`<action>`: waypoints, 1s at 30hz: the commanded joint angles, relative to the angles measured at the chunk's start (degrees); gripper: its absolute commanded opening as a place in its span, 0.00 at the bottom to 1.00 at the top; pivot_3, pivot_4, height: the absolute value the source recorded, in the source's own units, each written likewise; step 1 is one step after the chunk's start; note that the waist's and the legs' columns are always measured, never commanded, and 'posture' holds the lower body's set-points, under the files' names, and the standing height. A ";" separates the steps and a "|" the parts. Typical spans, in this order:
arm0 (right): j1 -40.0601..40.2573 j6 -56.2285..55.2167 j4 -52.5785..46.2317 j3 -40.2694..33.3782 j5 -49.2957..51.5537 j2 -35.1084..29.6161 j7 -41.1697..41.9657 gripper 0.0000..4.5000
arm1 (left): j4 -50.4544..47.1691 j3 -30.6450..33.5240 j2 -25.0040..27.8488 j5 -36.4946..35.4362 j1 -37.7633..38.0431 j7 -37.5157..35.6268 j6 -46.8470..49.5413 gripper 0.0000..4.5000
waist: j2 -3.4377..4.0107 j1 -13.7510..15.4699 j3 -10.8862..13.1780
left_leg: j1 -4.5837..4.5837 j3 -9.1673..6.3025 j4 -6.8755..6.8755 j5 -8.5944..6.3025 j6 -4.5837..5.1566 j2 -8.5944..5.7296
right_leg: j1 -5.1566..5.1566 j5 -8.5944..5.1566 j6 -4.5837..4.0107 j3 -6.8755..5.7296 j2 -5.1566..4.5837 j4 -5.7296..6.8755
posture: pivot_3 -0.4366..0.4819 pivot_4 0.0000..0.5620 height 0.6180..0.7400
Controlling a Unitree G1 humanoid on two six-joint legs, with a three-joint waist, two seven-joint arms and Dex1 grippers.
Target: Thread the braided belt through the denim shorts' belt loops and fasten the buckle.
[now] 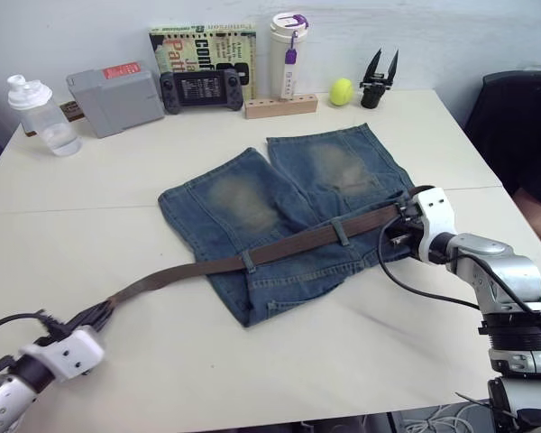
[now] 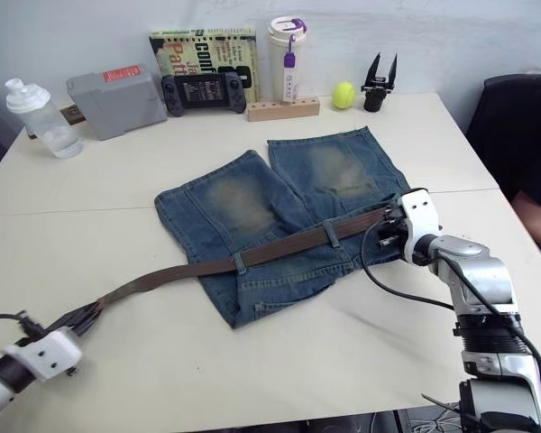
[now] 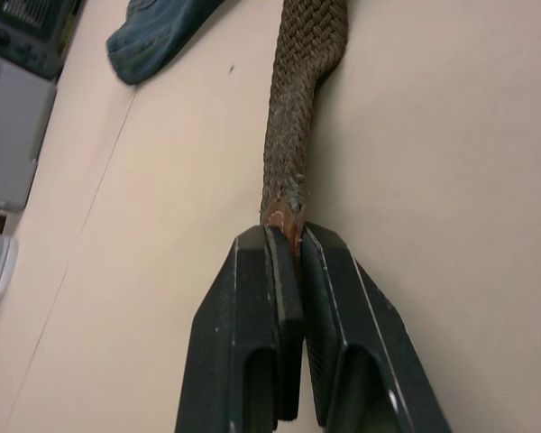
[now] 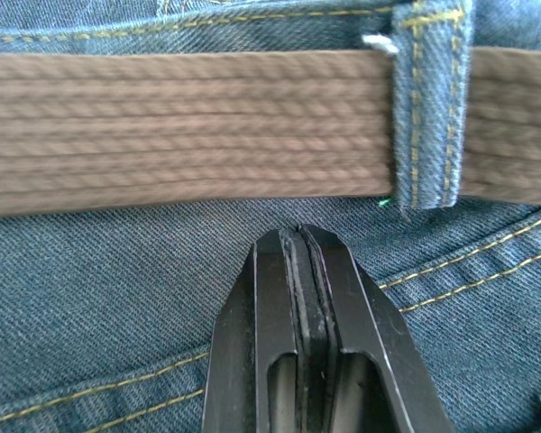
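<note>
At table's near-left corner, left gripper (image 3: 287, 236) was clamped on the tan tip of the braided belt (image 1: 288, 245), which ran through two belt loops (image 1: 249, 262) along the denim shorts (image 1: 279, 212) waistband. Right gripper (image 4: 299, 236) rested pinched together, empty, on denim just beside the belt.
</note>
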 commanded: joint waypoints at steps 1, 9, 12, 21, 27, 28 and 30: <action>0.71 0.77 1.37 2.13 -0.64 0.83 1.09 0.00 | 5.20 2.80 -0.30 -1.69 2.23 0.99 -0.01 0.02 | 0.01 -0.01 0.00 | 0.00 0.00 -0.01 0.00 -0.01 0.01 | -0.01 -0.01 -0.03 0.00 0.00 0.00 | 0.48 0.27 0.64; 0.06 0.47 2.11 2.53 -1.29 1.23 1.91 0.00 | 9.44 6.83 -2.28 -4.84 5.12 3.40 2.23 0.02 | 0.02 -0.32 0.00 | 0.05 0.00 -0.04 -0.04 -0.08 0.04 | -0.07 -0.14 -0.23 -0.01 0.00 0.16 | 0.48 0.27 0.64; -0.27 0.50 2.27 2.67 -1.48 1.41 2.17 0.00 | 10.61 8.19 -3.03 -6.70 4.41 4.20 4.63 0.02 | 0.02 -0.32 0.00 | 0.06 0.00 -0.02 -0.05 -0.08 0.05 | -0.08 -0.15 -0.26 -0.01 0.00 0.23 | 0.48 0.27 0.64; -1.89 2.28 0.28 1.95 0.49 0.34 5.13 0.00 | 0.65 5.49 -6.60 -29.54 0.16 -7.70 11.09 0.46 | -0.03 -0.17 -0.02 | 0.03 0.02 0.01 -0.08 -0.13 0.08 | -0.13 -0.21 -0.38 0.00 0.00 0.27 | 0.48 0.27 0.64; -3.52 5.93 -4.25 0.44 5.02 -4.60 13.28 0.41 | -11.15 6.77 -3.11 -41.84 -7.64 -12.30 22.13 1.00 | 0.06 0.33 0.04 | -0.06 0.00 0.05 -0.05 -0.15 0.08 | -0.19 -0.21 -0.37 -0.04 0.00 0.29 | 0.48 0.27 0.64; -3.81 6.00 -4.62 0.41 5.33 -5.42 14.16 0.52 | -12.69 6.62 -2.46 -42.72 -8.80 -12.69 23.88 1.00 | 0.08 0.34 0.05 | -0.07 0.00 0.06 0.02 -0.27 0.08 | -0.19 -0.21 -0.37 -0.05 0.00 0.29 | 0.48 0.27 0.64; -4.54 6.58 -6.40 0.11 6.33 -8.69 16.94 0.74 | -18.49 4.34 0.45 -49.16 -12.99 -14.03 31.85 1.00 | 0.28 0.34 0.20 | -0.08 0.01 0.09 0.13 -0.42 0.06 | -0.14 -0.20 -0.35 -0.07 0.00 0.28 | 0.48 0.27 0.64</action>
